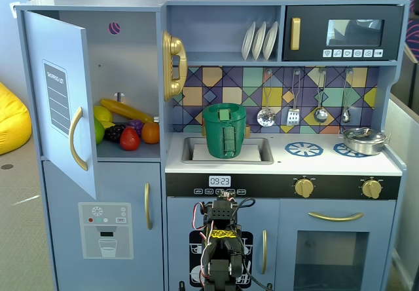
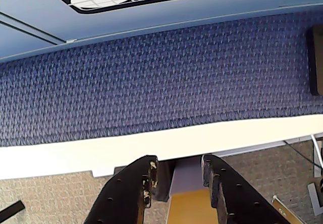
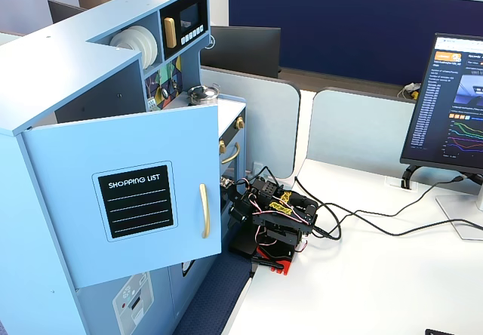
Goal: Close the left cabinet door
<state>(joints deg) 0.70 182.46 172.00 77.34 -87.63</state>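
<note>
Door (image 1: 60,101) of the toy fridge hangs wide open, swung out from its hinge on the left edge of the kitchen in a fixed view; its black list panel (image 1: 56,96) and curved gold handle (image 1: 76,138) face outward. In a fixed view from the side, the door (image 3: 124,192) stands out from the cabinet front with its "SHOPPING LIST" panel (image 3: 136,200) plain to read. Behind it the compartment shows toy fruit (image 1: 124,126) piled on the shelf. Below sits the dispenser door (image 1: 105,229), closed.

The arm (image 1: 221,242) is folded low in front of the lower cabinets, well apart from the open door; from the side it (image 3: 273,218) crouches on the white tabletop (image 3: 362,282) beside the kitchen. In the wrist view the end effector (image 2: 178,169) points toward blue carpet (image 2: 151,82) and the cabinet base, its two black fingers (image 2: 133,183) slightly parted with nothing between them.

A green pot (image 1: 224,130) stands in the sink (image 1: 191,151), and a steel pan (image 1: 363,139) on the hob.
</note>
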